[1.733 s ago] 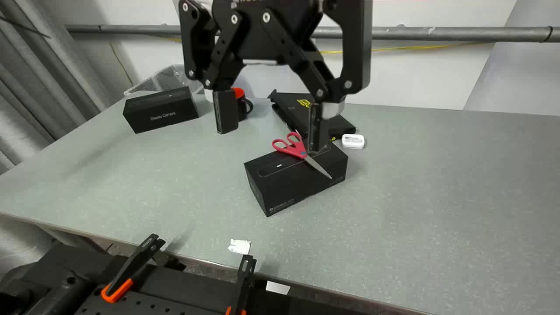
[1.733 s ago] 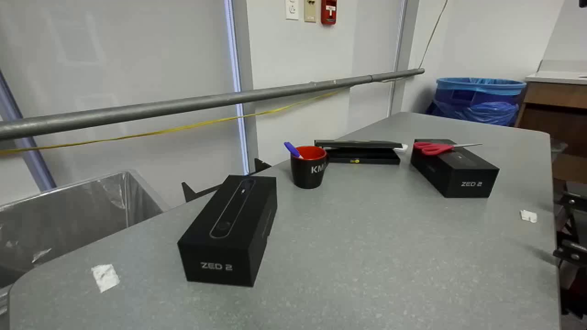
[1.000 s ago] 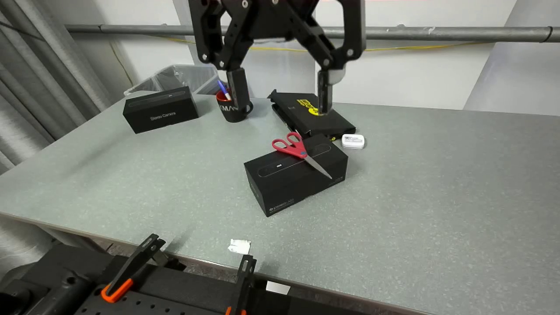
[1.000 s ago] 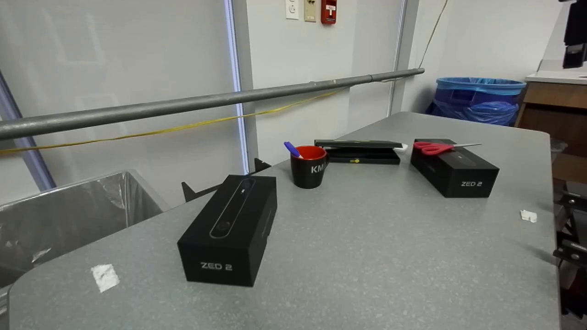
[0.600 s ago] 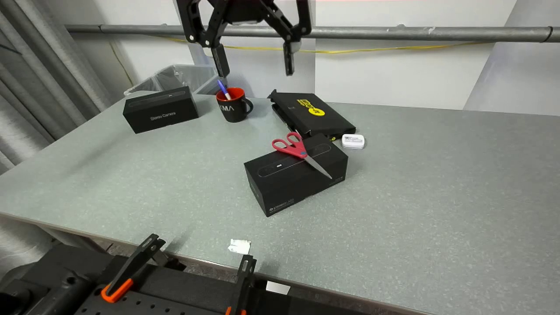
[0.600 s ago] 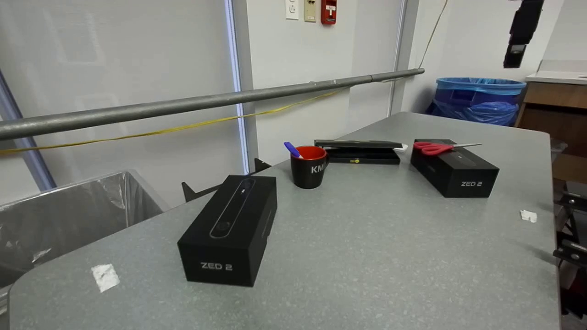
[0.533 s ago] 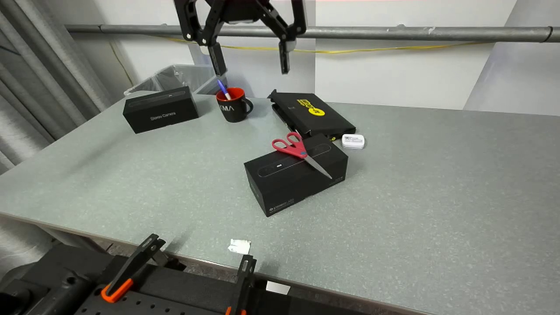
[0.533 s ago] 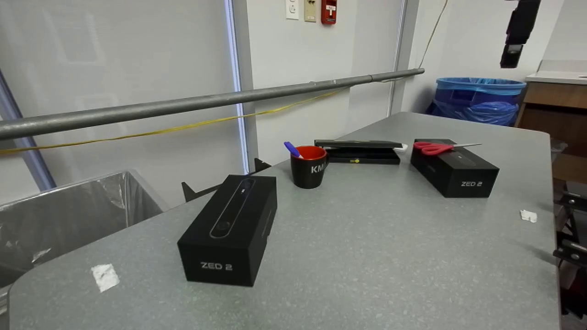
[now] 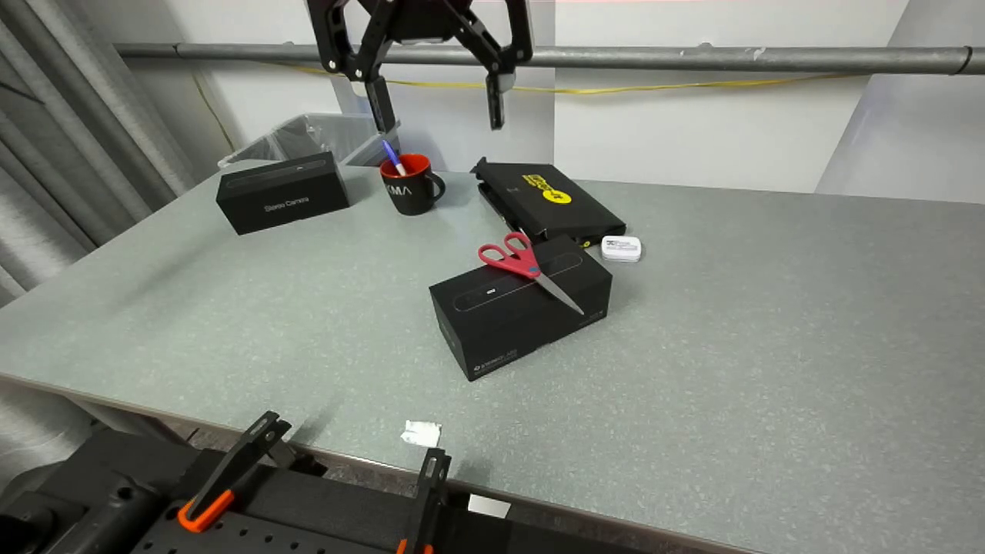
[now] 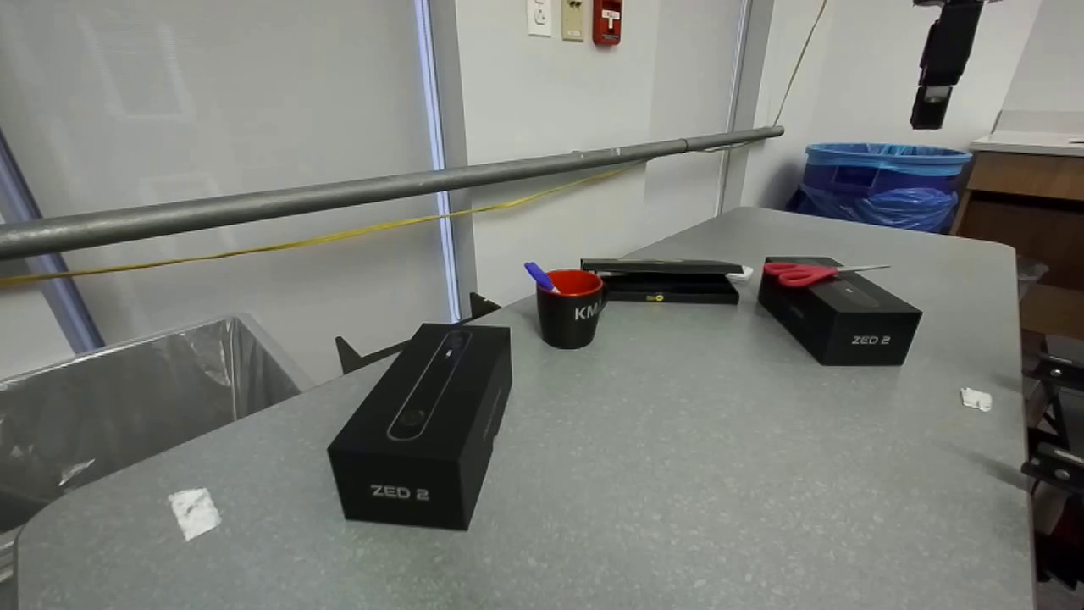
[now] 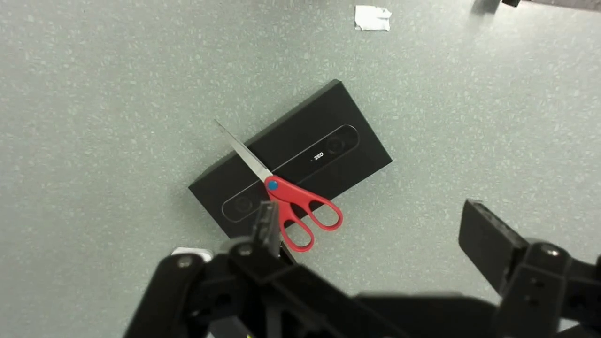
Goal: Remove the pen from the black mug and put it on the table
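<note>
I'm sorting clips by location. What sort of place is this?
Probably a lab or office workroom: a robot hand hangs over a table that bears a box marked Stereo Camera.

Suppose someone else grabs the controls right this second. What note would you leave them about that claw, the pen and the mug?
Claw: open, holding nothing, up above the table.
Blue pen: leaning inside the black mug, its blue end sticking up past the rim.
Mug: upright on the table.
Done: no step of the job yet; the pen is not out.
Left: bring the claw to the pen, grip it, lift it clear and lay it on the table.
Mind: red-handled scissors lie on a black box, seen in the wrist view.
</note>
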{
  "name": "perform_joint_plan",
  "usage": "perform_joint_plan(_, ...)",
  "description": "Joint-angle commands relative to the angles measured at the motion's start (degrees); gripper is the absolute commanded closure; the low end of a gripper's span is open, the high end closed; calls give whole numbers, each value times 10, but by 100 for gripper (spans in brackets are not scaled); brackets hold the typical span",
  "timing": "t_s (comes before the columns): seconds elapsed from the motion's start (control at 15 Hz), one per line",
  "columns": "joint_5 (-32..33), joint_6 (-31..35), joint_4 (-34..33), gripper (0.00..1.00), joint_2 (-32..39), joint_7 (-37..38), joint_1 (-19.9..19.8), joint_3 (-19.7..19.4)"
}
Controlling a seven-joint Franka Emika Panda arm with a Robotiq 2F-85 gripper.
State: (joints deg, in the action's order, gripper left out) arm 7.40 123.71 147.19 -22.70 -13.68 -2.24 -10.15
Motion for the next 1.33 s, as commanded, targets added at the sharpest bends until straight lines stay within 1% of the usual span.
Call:
perform_joint_plan(0.0,-4,53,-32,0,72,-7,7,20)
perform_joint_plan(0.07,-7,73,-40,0,95,-18,13,25)
perform_joint_plan(0.27,-25,168,-81,0,172,-35,31,42)
perform_joint_plan(0.4,-48,194,-117,0,210,-64,43,55)
perform_joint_plan(0.53,-78,202,-151,0,237,-104,48,71)
perform_joint_plan(0.8,-165,171,-206,0,268,-184,42,104)
perform_joint_plan(0.87,-122,191,-171,0,247,-139,38,103)
perform_joint_plan(1.0,-141,190,-186,0,258,-156,38,110)
perform_joint_plan(1.27,-142,190,-189,0,262,-159,37,111)
